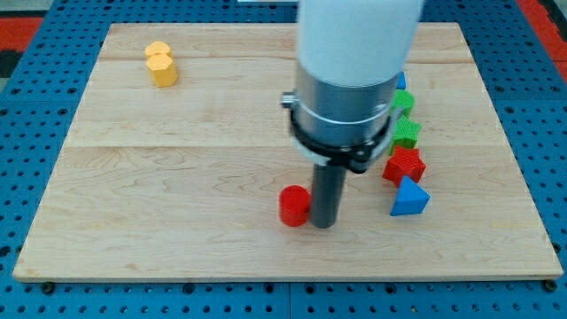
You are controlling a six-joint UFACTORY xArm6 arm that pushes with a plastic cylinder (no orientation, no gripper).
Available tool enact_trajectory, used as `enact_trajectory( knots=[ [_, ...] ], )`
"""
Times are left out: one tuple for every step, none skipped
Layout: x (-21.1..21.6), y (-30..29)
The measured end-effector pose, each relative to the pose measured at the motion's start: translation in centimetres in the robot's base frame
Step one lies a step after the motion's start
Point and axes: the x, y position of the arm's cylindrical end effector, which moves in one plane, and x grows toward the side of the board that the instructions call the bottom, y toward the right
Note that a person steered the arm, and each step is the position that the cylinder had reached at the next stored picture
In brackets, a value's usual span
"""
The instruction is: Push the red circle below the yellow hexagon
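One risk: no pincer is fitted, and the red circle [294,206], touched off-centre by the tip [323,223], could be sent astray from the yellow hexagon [161,65].

pale grained wood board [177,177], matt red circle [294,206]

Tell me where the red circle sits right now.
The red circle sits low on the board, just left of centre in the camera view, right beside my tip on its left; the yellow hexagon is far off at the view's top left.

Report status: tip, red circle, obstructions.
My tip touching red circle, on its right. Yellow hexagon far upper left. Nothing between them.
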Motion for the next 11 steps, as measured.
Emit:
enact_trajectory(
  knots=[
    [0.8, -3.1],
    [-1.4, -6.1],
    [-5.4, -6.1],
    [-8.2, -8.2],
    [-8.2, -11.0],
    [-8.2, -13.1],
    [-7.7, -15.1],
    [-7.1, -17.4],
    [-7.8, -18.1],
    [-9.9, -18.7],
    [-8.8, -20.6]
  ],
)
